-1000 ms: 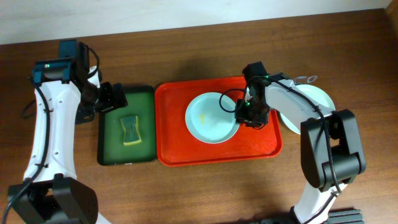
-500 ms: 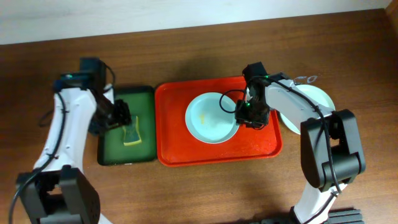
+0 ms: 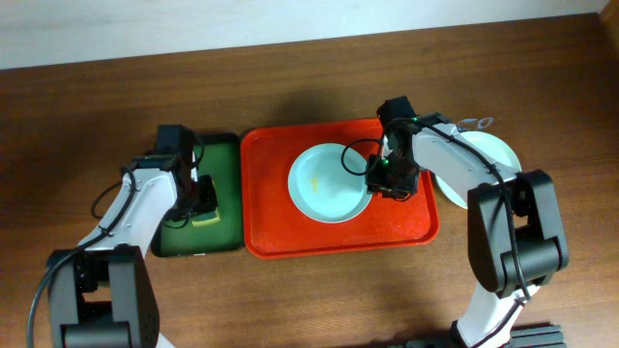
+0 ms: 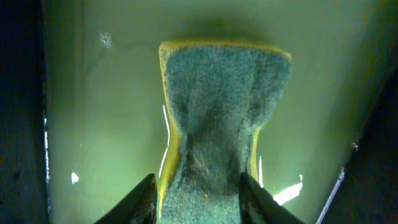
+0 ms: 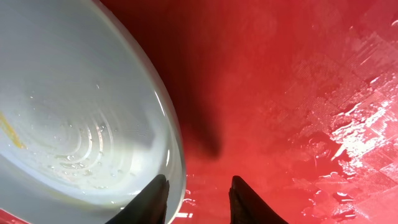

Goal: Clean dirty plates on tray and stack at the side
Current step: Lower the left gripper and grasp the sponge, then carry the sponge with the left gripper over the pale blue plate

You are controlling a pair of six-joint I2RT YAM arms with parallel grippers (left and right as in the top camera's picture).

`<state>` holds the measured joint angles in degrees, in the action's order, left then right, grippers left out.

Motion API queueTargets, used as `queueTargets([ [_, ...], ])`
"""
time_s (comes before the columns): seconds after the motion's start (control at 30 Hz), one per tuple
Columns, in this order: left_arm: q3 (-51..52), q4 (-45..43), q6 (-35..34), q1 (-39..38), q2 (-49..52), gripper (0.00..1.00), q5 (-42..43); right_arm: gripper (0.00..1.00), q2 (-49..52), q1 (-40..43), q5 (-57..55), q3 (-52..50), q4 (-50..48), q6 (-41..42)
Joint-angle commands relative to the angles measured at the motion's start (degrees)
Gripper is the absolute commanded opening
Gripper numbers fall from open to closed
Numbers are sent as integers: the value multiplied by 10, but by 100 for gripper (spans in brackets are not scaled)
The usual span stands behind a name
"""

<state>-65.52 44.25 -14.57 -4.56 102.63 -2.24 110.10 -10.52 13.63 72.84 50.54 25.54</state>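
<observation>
Over the dark green plastic tray (image 3: 227, 159), the left tool (image 4: 196, 180) pinched the near end of the yellow-backed green sponge (image 4: 221, 112), long axis straight ahead, while the round mint-blue plate (image 3: 324, 184) lay rightward flat inside the red rectangular plastic tray (image 3: 338, 240), the right tool (image 5: 199, 180) straddling its rim, grip unclear.

Overhead, the left gripper (image 3: 200, 201) hides most of the sponge (image 3: 206, 220), and the right arm (image 3: 455, 159) covers part of the white plate (image 3: 498, 155) at far right. The right wrist view crops the mint plate (image 5: 74, 112) at left.
</observation>
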Motion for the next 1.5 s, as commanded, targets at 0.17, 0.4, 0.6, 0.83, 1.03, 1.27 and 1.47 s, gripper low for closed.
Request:
queueTargets([
  [0.17,36,-55,-6,-3,-4,29,-5,34,-1,0,3,-8,0,2],
  [0.4,35,-63,-6,-3,-4,0,-5,4,-1,0,3,-12,0,2],
  [0.6,29,-60,-5,-3,-5,0,-6,9,-1,-12,-8,-12,0,-3],
  [0.83,28,-59,-6,-3,-10,24,-5,37,-1,-12,-8,-12,0,-3],
  [1.03,28,-50,-5,-3,-10,9,-6,37,-1,-12,-8,-12,0,-3],
  [1.27,-102,49,16,-3,-27,0,-7,24,-1,-12,-7,-13,0,-2],
  [1.47,-252,190,44,-18,-27,0,-37,7,-1,-54,-1,-13,-9,-2],
])
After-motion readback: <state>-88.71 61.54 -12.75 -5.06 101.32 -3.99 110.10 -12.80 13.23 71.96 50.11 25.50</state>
